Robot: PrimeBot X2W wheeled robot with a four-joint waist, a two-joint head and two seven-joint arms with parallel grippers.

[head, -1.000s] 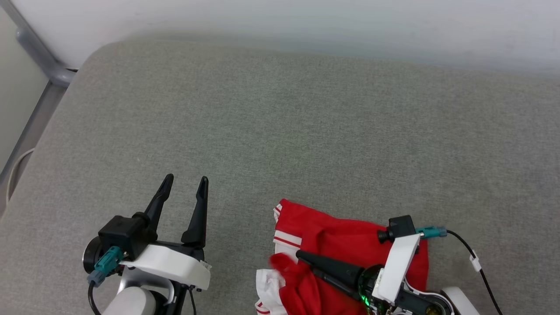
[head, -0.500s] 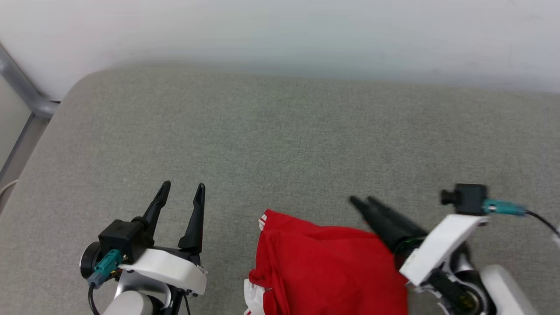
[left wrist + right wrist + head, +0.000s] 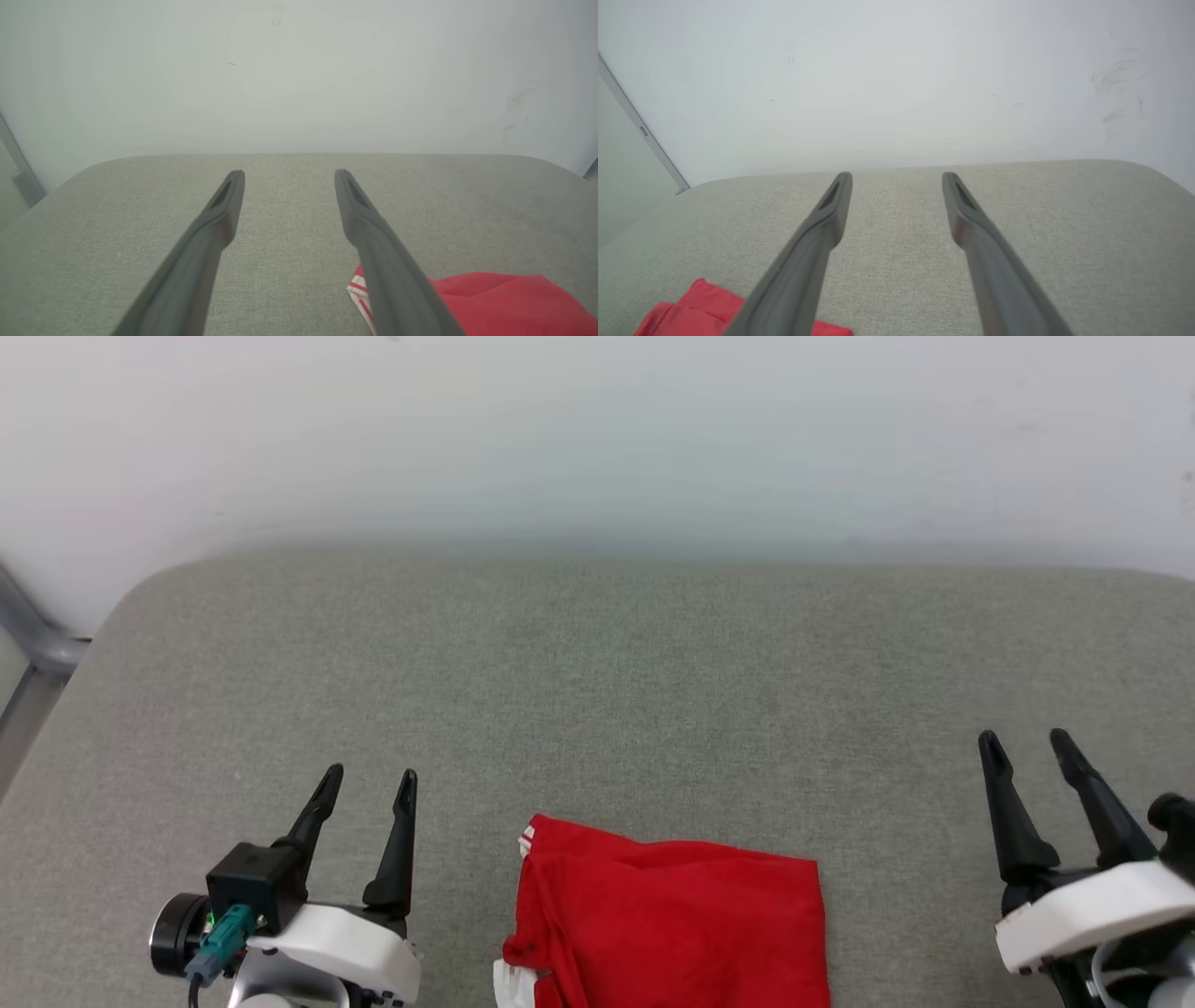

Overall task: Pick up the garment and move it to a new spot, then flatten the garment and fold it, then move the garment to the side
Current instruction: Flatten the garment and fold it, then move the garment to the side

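The garment (image 3: pixel 672 924) lies folded on the grey fabric-covered desk (image 3: pixel 597 672), its near part cut off at the head view's bottom edge; a striped white edge peeks out at its left; the left hand (image 3: pixel 370 777) and the right hand (image 3: pixel 1024 739) flank it, both spread, empty and clear of the cloth.

- The garment (image 3: pixel 672 915) was thin, soft red cloth, matt and lightly creased.
- The bench (image 3: pixel 597 691) wore grey woven cloth, matt and slightly rough.
- The left claw (image 3: pixel 372 773) and right claw (image 3: pixel 1023 737) had dark, matt, plastic-looking prongs on smooth white shells.
- The wall (image 3: pixel 597 429) was pale, smooth and matt.
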